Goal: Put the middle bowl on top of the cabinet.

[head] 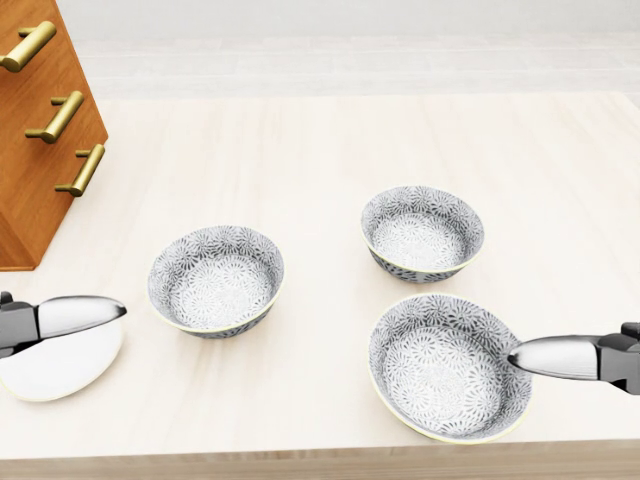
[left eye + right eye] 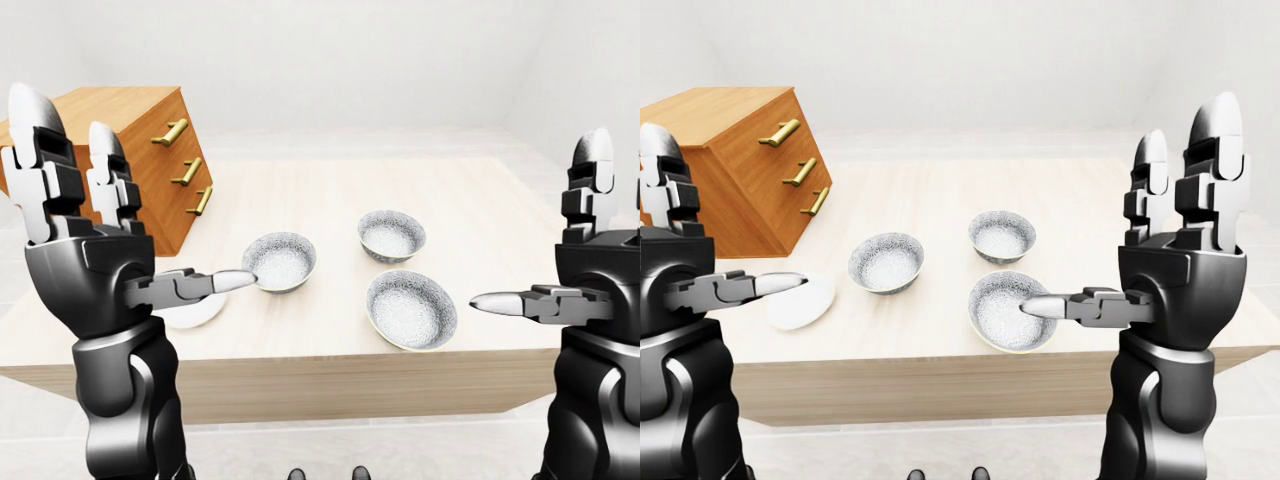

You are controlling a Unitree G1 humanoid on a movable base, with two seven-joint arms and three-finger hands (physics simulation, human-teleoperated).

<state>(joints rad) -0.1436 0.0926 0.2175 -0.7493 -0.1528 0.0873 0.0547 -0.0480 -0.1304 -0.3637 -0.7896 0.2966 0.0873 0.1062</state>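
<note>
- Pale, cream-toned wood grain across the surface (image 1: 330,150).
- Warm orange-brown wood on the cabinet (image 2: 120,120), with brass-gold handles (image 1: 62,117).
- Grey-and-white floral print on all three bowls: left bowl (image 1: 216,279), upper right bowl (image 1: 422,232), lower right bowl (image 1: 450,366); cream rims, whiter centres.
- Plain white on the plate (image 1: 60,362).
- Glossy dark grey on the left hand (image 2: 95,260) and right hand (image 2: 1175,270), with silver-white fingertips (image 1: 80,314).
- White walls, light grey floor.
</note>
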